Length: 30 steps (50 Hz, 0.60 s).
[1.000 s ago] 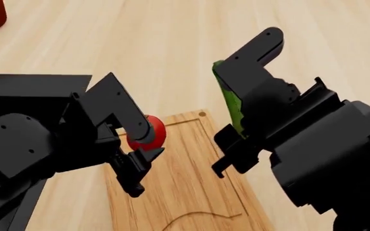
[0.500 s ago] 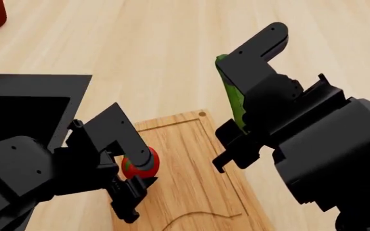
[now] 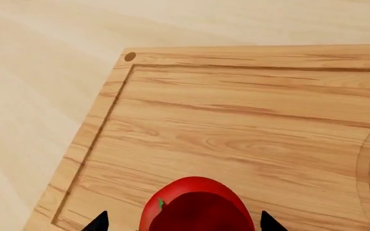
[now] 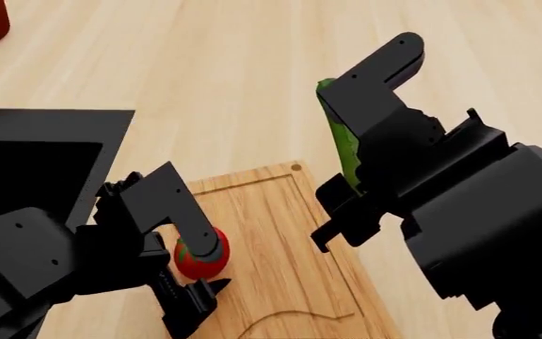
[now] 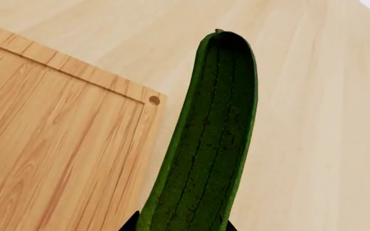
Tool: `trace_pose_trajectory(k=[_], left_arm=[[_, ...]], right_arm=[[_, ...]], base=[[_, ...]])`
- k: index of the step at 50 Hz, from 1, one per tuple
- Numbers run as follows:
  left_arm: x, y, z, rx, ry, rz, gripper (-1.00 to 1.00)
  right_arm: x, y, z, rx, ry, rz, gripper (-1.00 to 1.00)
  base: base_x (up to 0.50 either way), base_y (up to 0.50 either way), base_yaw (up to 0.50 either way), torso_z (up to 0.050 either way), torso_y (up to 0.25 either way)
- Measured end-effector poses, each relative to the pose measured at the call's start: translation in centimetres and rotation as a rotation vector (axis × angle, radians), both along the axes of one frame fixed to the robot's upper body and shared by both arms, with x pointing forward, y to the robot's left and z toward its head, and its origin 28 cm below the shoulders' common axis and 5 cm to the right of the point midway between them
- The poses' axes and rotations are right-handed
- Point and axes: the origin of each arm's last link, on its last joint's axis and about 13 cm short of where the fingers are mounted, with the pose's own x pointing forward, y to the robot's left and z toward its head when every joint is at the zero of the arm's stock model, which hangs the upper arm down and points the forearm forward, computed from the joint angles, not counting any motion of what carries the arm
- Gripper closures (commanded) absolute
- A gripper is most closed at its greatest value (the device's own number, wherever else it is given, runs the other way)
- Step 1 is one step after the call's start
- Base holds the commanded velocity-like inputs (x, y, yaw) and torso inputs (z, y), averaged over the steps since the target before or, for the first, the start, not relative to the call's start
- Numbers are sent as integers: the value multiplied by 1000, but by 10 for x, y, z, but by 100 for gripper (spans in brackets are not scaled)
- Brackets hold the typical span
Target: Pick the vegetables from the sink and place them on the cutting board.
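Red tomato [image 4: 198, 258] (green-stemmed), slim cucumber [image 5: 204, 144]

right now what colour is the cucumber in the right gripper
Dark green, with darker lengthwise lines along the cucumber; the right wrist view shows it best.

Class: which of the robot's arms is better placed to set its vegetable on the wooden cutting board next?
Left. The left gripper holds the small red tomato low over the light-brown wooden cutting board; the right gripper's slim dark-green cucumber hangs mostly over countertop.
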Motion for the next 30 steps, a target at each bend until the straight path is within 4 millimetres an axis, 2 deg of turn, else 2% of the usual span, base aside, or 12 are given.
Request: trace_pose_trajectory(k=[7,20,30], left_arm=[[0,0,4,-15,-11,0,-100],[-4,0,37,-129,-109,-23,-100],[7,4,55,-265,-212,89,-100]], right_arm=[[-1,0,0,2,-1,-2,100],[1,1,-5,-15,29,-9,100],[4,7,-8,6,150,-5,100]], base=[[0,0,0,0,0],[0,0,0,0,0],[0,0,0,2,0]])
